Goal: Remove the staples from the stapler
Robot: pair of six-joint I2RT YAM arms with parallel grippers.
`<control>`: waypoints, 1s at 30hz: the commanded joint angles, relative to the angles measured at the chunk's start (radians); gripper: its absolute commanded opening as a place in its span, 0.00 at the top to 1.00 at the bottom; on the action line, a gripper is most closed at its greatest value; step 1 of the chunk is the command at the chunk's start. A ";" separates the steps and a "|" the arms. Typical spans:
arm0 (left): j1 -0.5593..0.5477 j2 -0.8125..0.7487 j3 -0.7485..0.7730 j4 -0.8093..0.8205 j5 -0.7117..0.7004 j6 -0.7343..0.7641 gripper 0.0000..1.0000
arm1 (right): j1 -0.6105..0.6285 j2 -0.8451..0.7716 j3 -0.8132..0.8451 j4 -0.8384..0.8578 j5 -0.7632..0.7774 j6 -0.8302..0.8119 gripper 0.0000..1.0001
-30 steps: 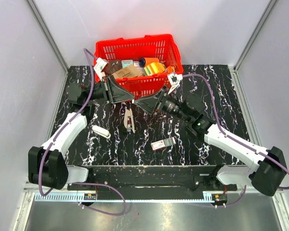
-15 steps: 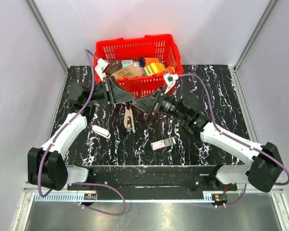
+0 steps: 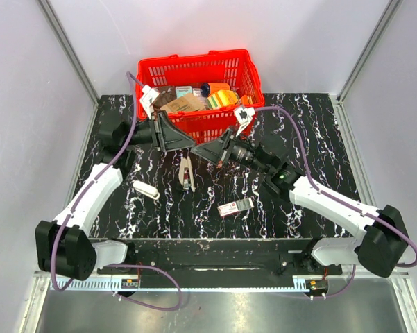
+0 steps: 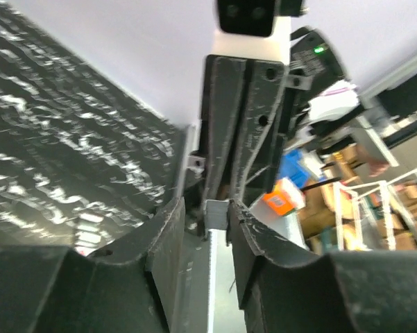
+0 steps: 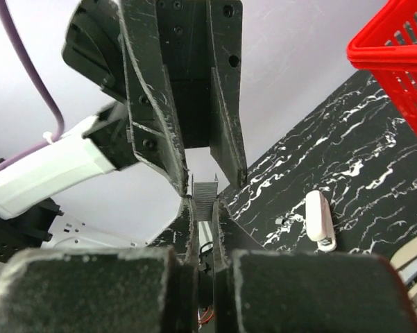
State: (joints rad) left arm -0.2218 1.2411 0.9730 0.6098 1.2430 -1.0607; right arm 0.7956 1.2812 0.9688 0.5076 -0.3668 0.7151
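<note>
- The stapler [image 3: 236, 207] lies open on the table [image 3: 319, 132], a little in front of the red basket [image 3: 211, 123]. Nothing touches it.
- Its long axis points roughly towards the basket's front wall.
- It sits below both sets of jaws and on their near side, well apart from them. Neither arm is clearly the nearer one.
- A small white clip-like piece [image 3: 146, 189] lies in front of the basket's left half.
- Just in front of the basket's front wall, the two grippers meet tip to tip above the table.
- The right gripper [image 5: 202, 220] is clenched on a short grey strip of staples [image 5: 205, 198].
- The left gripper [image 4: 207, 208] faces it with its jaws parted and their tips either side of the strip's far end. I cannot tell whether they touch it.
- Before reaching for the stapler, the right arm would probably need to hand off or drop the strip.
</note>
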 commanded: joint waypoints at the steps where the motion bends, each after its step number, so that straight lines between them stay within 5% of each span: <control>1: -0.008 -0.028 0.174 -0.716 -0.077 0.552 0.58 | -0.007 -0.072 0.027 -0.101 0.055 -0.077 1.00; 5: -0.007 0.026 0.343 -1.165 -0.283 0.993 0.50 | -0.009 -0.167 -0.072 -0.292 0.174 -0.161 1.00; 12: -0.005 0.012 0.346 -1.360 -0.525 1.248 0.49 | -0.006 -0.136 -0.151 -0.663 0.465 -0.204 1.00; 19: -0.007 -0.052 0.239 -1.380 -0.639 1.334 0.54 | 0.045 0.013 -0.193 -0.856 0.704 -0.086 1.00; 30: -0.010 -0.069 0.175 -1.389 -0.634 1.351 0.55 | 0.123 0.155 -0.168 -0.882 0.834 -0.032 1.00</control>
State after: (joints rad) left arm -0.2287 1.2037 1.1610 -0.7933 0.6247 0.2638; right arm 0.8959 1.3998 0.7628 -0.3473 0.3634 0.6464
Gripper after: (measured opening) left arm 0.451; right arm 0.037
